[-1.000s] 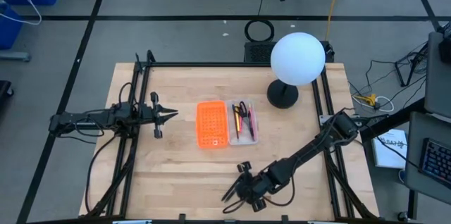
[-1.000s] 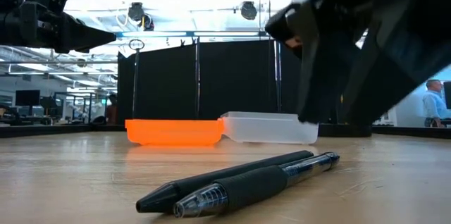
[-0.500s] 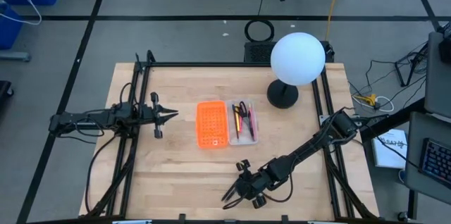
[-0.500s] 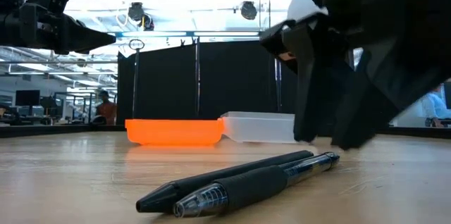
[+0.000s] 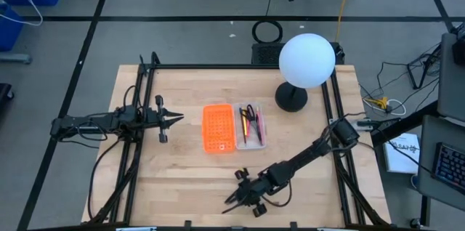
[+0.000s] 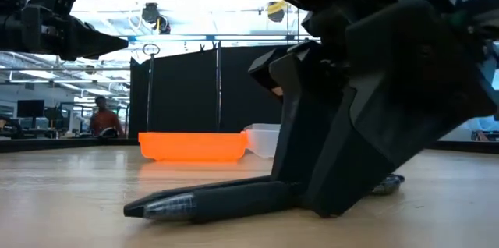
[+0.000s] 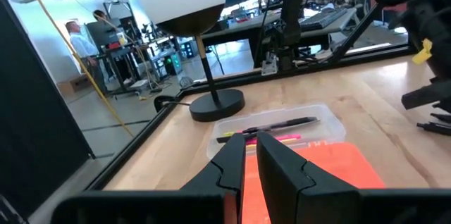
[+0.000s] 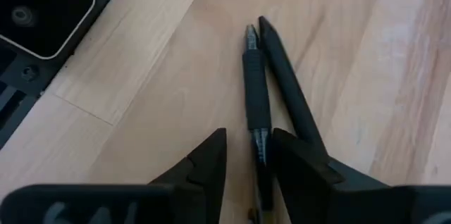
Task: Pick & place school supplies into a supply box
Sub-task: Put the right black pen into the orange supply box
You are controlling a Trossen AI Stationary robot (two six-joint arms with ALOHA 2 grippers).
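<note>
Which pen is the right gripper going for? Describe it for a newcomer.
On the table's front edge, far from the box, two dark pens lie side by side under the right gripper. Its fingers straddle the clear-tipped gel pen, not the all-black pen beside it.

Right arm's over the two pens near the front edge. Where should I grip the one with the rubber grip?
Probably mid-barrel, just behind the gel pen's rubber sleeve, from straight above. The right gripper straddles it there, but the black pen lies touching alongside, so one finger may catch both.

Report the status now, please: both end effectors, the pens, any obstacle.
Right end effector down at the table's near edge, fingers straddling the gel pen; black pen alongside. Left end effector waits left of supply box. No obstacle seen.
</note>
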